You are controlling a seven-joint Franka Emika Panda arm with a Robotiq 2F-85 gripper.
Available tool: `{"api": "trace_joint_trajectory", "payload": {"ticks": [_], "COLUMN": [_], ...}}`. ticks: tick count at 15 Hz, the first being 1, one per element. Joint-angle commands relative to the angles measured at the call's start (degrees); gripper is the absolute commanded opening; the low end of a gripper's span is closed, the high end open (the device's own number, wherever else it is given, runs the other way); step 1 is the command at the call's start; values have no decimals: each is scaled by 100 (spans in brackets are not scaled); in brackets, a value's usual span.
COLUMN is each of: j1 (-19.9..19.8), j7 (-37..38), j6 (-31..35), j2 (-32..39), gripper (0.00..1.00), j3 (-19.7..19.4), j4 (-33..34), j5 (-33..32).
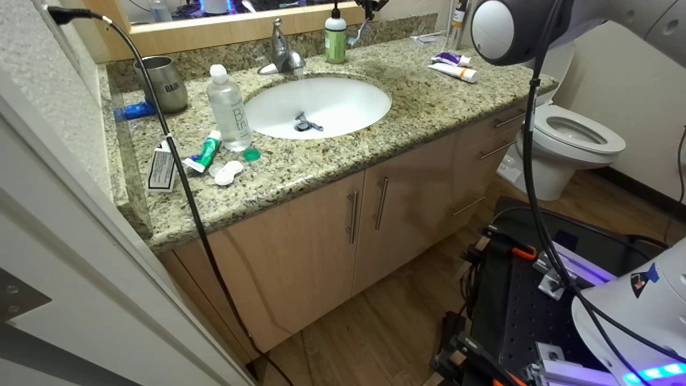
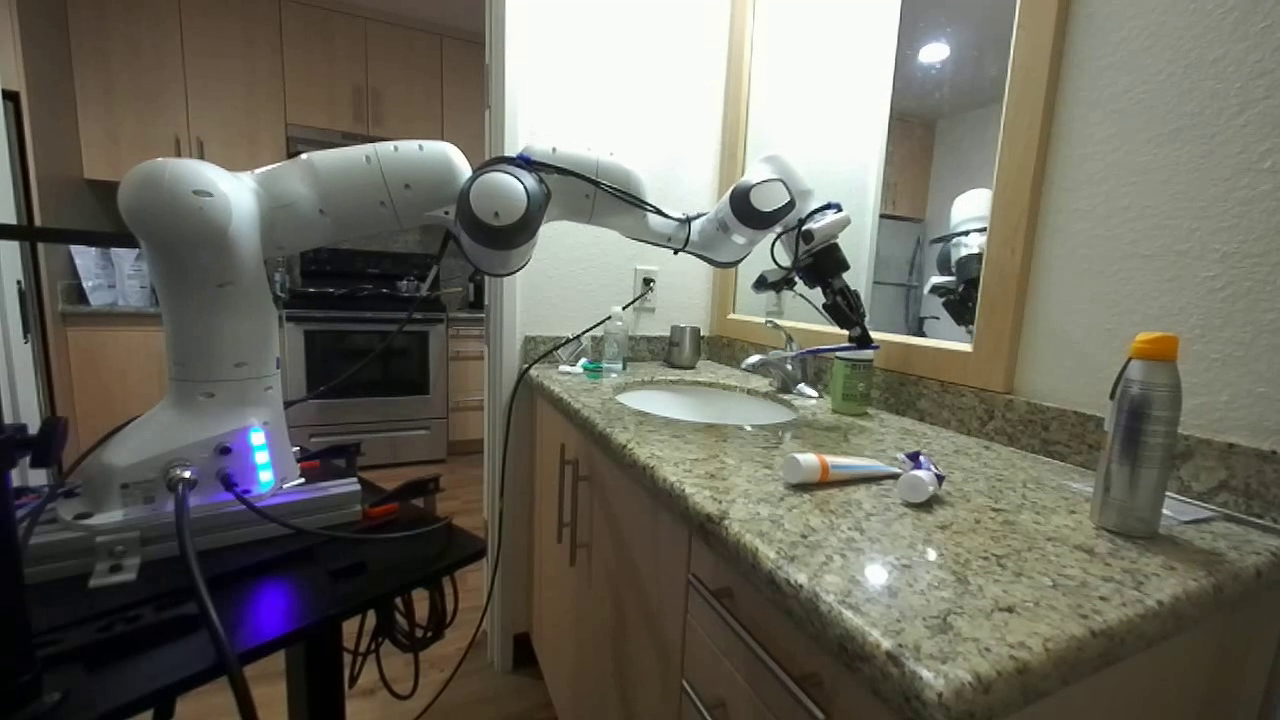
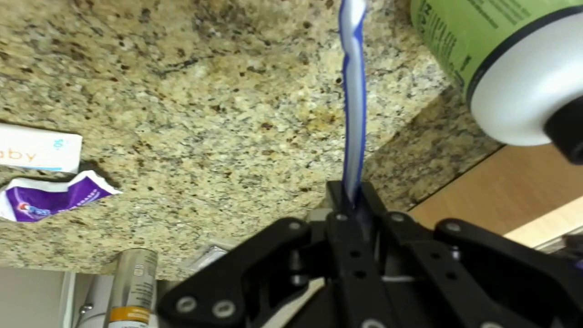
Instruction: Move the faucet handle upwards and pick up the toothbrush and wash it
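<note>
The toothbrush is blue and white; it shows in the wrist view [image 3: 354,100] and in both exterior views [image 1: 359,34] [image 2: 820,349]. My gripper [image 3: 350,191] is shut on the toothbrush and holds it above the counter, its far end pointing away from the fingers. In an exterior view the gripper [image 2: 860,335] is beside the faucet, over the green bottle. The silvery faucet handle [image 1: 277,32] stands raised on top of the metal faucet [image 1: 281,59]; it also shows in an exterior view [image 2: 780,335]. A faint stream seems to fall from the spout into the white basin [image 1: 343,102].
A green soap bottle [image 1: 336,40] stands close beside the gripper. A clear bottle [image 1: 228,112] and a steel mug [image 1: 170,88] stand across the basin. Toothpaste tubes [image 2: 840,469] and a metal can [image 2: 1140,450] are on the counter. The mirror [image 2: 830,240] is behind the gripper.
</note>
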Motion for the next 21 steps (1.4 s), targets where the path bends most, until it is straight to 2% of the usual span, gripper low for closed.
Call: {"api": "trace_joint_trajectory", "payload": {"ticks": [1, 4, 11, 15, 18, 21], "j1": [213, 273, 228, 246, 244, 230], "j7": [159, 259, 24, -620, -1045, -1104], "j6": [604, 952, 1544, 956, 205, -390], "j2": [237, 361, 410, 216, 95, 51], "gripper": [2, 2, 2, 2, 2, 2], "j3": [-272, -339, -186, 58, 189, 187], "j4": [-2, -5, -40, -267, -364, -324], "j5": [-185, -190, -17, 173, 332, 399]}}
